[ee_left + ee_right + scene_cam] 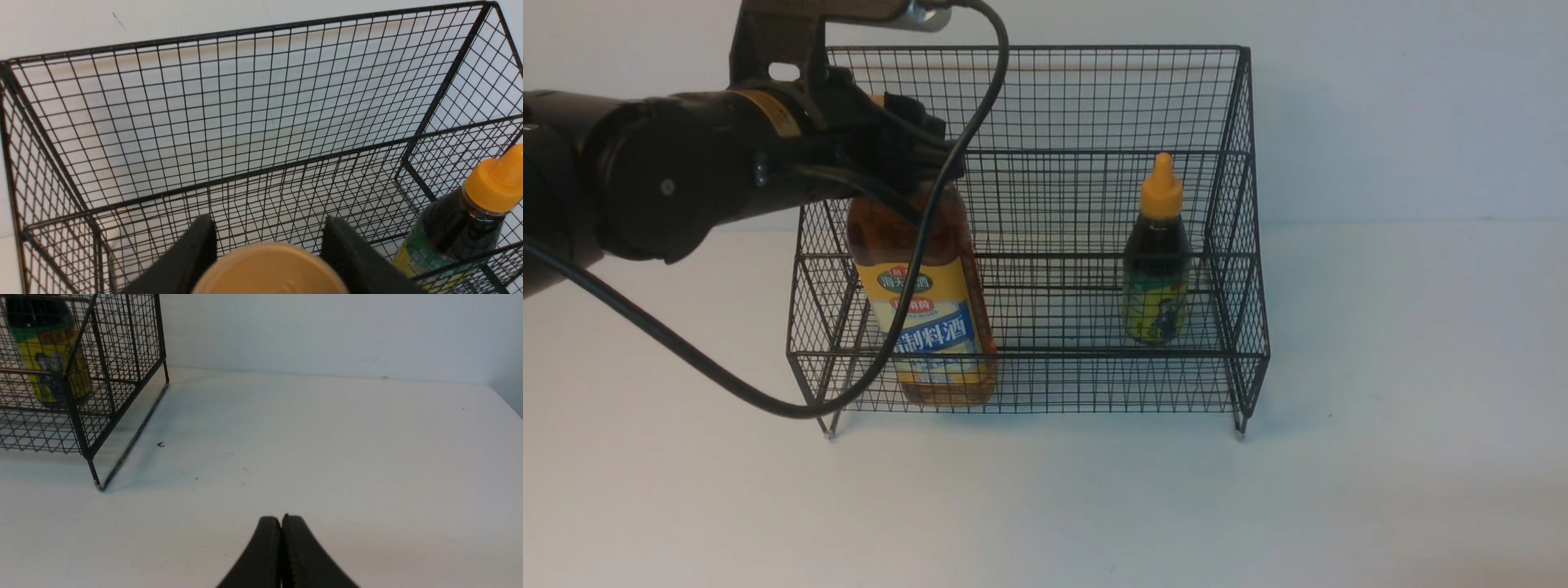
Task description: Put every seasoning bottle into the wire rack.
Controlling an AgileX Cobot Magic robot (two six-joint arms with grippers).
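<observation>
The left arm reaches in from the left side of the front view, its thick black body lying nearly level and a black cable looping down from it across the front of the wire rack (1045,204). Its left claw (913,167) sits at the top of the tall bottle (927,294), and in the left wrist view the two black fingers (192,253) stand on either side of the round gold cap (269,269), gripping the bottle by its neck. The tall bottle is inside the rack at its left end, upright or nearly so, its base down at the lower front tier. It is clear plastic filled with amber liquid, with a yellow and blue label bearing printed characters.

The small bottle (1156,278) stands upright in the right part of the rack, well apart from the tall one. It is dark, with a pointed orange nozzle cap and a yellow-green label.

The rack is black wire mesh in a fine square grid, with a tall back, sloping sides, a stepped floor and thin feet resting on the smooth white counter (1380,408).

The right claw (282,526) hangs over bare counter beside the rack, its two dark, tapered fingers pressed together with nothing between them.
</observation>
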